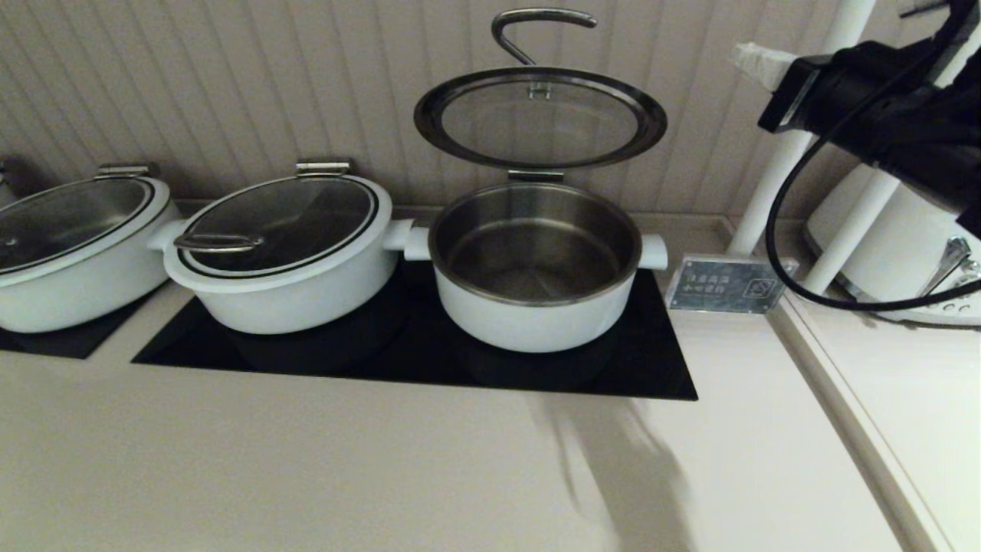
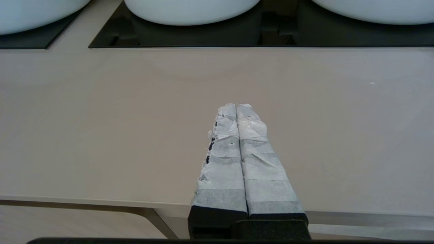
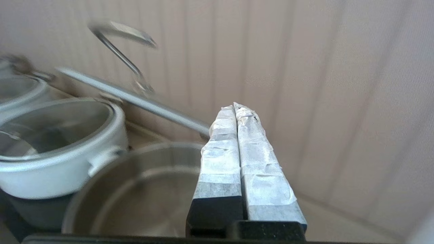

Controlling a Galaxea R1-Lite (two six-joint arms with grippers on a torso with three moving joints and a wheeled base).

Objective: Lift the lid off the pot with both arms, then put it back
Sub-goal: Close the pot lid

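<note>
The left gripper hangs low over the front edge of the countertop, its 2 taped fingers pressed together on nothing. It does not show in the head view. The right gripper is raised near the right edge of the counter, beside the open pot; its fingers are also pinched together and hold nothing. In the head view its taped fingers, dark arm and cable show, at the upper right.

Beyond the bare front strip of counter lies the black induction hob, set toward the back edge. On its right half stands the task's pot, white outside, steel inside, and empty as far as can be seen. Its glass lid stands swung up on a hinge at the pot's rear rim, tilted back toward the panelled wall, with the curved steel handle uppermost. Neither gripper touches it.

To the left on the same hob sits a 2nd pot with its lid down, and a 3rd pot sits nearer the back left corner. A small sign plate stands just right of the hob.

As I judge it, the lifting is done: the pot is uncovered. Left to do is the return, bringing the lid down onto the rim.
</note>
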